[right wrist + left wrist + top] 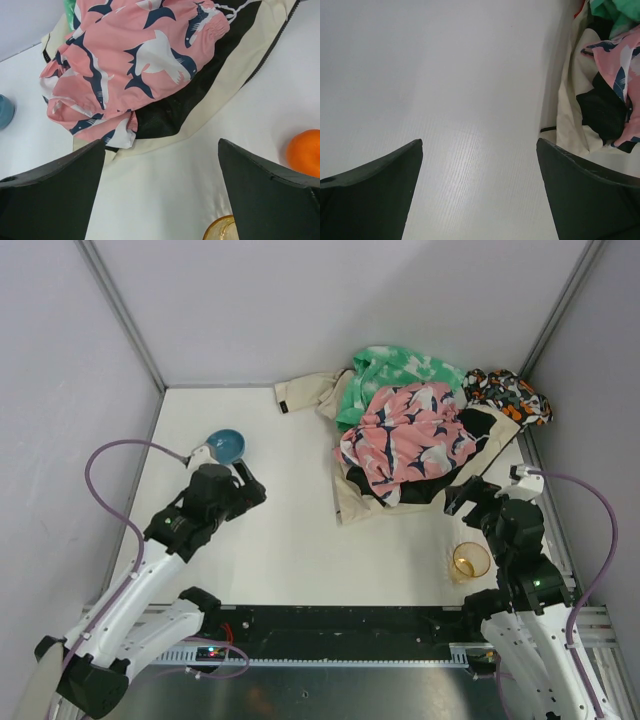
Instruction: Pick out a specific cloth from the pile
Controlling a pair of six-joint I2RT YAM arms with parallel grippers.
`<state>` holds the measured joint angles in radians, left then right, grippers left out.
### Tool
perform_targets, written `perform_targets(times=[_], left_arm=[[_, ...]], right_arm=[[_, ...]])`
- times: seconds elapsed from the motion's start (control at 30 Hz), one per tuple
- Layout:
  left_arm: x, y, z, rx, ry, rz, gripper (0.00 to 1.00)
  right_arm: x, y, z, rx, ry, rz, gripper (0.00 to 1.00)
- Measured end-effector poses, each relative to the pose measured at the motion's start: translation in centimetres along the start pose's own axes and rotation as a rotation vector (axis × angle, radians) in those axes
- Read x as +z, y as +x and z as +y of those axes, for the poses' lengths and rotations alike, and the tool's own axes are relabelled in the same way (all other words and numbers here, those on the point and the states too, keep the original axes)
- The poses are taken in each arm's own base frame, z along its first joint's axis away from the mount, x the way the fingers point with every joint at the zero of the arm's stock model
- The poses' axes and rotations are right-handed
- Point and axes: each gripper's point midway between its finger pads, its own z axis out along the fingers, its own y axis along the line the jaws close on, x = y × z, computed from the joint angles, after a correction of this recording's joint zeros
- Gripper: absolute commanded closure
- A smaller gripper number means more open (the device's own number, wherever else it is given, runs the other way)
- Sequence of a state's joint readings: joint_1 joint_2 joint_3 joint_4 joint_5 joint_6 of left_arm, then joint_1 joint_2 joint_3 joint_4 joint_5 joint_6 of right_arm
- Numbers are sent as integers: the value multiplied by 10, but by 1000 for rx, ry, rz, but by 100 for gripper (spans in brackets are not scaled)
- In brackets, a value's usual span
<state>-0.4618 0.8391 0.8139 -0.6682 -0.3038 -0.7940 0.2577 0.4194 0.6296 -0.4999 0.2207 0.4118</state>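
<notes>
A white table point(280, 540) sits enclosed by plain pale grey walls point(340, 300) under even light.

The table point(300, 540) is white, the bowl point(226, 446) blue, the cup point(471, 560) amber, the fruit point(305, 152) orange, and the pile point(425, 475) shows a pink cloth point(410, 435) printed with navy-and-white sharks, a green-and-white mottled cloth point(395, 370), a beige-and-black garment point(350, 498) and an orange-black-white patterned cloth point(508, 392)

1. The pile point(425, 430) sits at the far right of the white table point(290, 540), with a pink cloth point(400, 450) on top.
2. The left gripper point(251, 483) is just beside a blue bowl point(226, 445).
3. The right gripper point(463, 496) is near the pile, by a yellow cup point(471, 560).
</notes>
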Motion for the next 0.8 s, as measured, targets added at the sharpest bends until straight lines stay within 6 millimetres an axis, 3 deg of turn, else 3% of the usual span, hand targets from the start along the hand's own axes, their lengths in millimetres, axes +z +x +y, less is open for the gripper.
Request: perform_targets(times=[0.17, 0.4, 0.57, 0.67, 0.8], left_arm=[[-3, -2, -1, -3, 12, -10, 0], [-2, 5, 0, 9, 20, 14, 0], [-2, 10, -1, 17, 32, 35, 0], [-1, 14, 1, 20, 33, 47, 0], [0, 20, 2, 23, 36, 66, 0]], right_arm=[[0, 1, 9, -3, -45, 9, 1], [19, 11, 59, -63, -268, 89, 1], [51, 52, 109, -272, -345, 264, 1], [86, 72, 146, -485, -355, 323, 1], [129, 113, 165, -789, -338, 382, 1]])
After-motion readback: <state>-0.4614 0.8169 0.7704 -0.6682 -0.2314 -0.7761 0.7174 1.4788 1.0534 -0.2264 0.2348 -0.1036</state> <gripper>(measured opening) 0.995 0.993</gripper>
